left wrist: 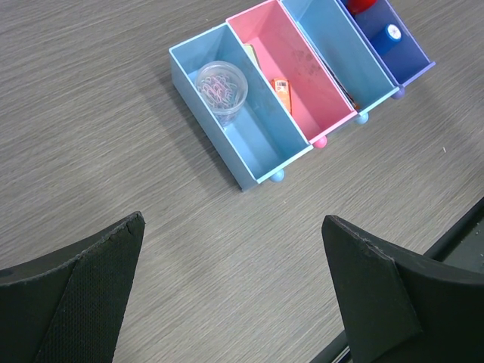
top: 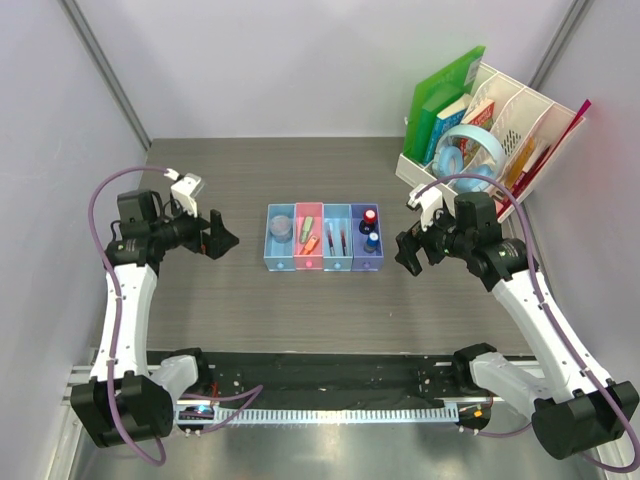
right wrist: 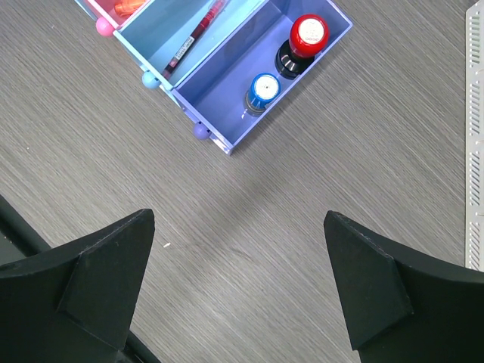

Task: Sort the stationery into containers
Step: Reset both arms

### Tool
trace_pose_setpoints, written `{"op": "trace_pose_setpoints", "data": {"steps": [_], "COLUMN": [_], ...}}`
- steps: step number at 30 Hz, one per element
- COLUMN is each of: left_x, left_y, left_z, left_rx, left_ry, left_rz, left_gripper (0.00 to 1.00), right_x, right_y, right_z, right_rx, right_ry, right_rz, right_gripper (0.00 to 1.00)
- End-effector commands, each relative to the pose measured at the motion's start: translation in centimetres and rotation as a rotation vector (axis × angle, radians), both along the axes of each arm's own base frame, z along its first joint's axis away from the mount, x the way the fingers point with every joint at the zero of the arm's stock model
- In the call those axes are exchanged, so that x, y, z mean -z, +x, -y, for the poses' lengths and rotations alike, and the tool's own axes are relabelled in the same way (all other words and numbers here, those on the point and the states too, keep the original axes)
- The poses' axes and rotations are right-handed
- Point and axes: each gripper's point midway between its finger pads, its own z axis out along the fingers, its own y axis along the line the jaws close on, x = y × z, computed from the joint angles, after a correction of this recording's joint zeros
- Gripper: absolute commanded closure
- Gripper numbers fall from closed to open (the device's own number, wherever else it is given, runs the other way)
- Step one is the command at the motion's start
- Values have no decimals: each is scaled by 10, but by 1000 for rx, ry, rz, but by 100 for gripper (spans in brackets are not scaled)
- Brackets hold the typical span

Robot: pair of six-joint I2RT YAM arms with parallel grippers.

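I see four joined trays (top: 324, 266) (one pink) sitting mid-worktop (top: 250, 325). A white organizer (top: 522, 112) stands at its back-right corner.

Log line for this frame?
left gripper: jaws open, empty | right gripper: jaws open, empty | tray row: paper-clip jar, orange piece, pen, red-capped bottle, blue-capped bottle inside

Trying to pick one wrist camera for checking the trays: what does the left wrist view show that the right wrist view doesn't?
Only the left wrist view: the end light blue tray holding a clear round tub of paper clips. Only the right wrist view: the dark red pen shown plainly, and a white perforated strip at the frame edge. Both: the pink tray with the orange piece, and the purple tray with its blue-capped bit and red-capped bit, the latter cropped in the left view.
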Motion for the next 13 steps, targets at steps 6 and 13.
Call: {"op": "trace_pose_setpoints", "data": {"steps": [6, 13], "left_x": [-6, -6], "left_y": [3, 3], "left_z": [3, 3], "left_rx": [18, 18], "left_ry": [-29, -32], "left_rz": [26, 25], "left_gripper": [0, 0], "right_x": [-8, -8], "right_y": [4, 6], "right_z": [-2, -1], "right_rx": [0, 6], "right_ry": [21, 20], "right_rz": [46, 51], "right_gripper": [0, 0]}}
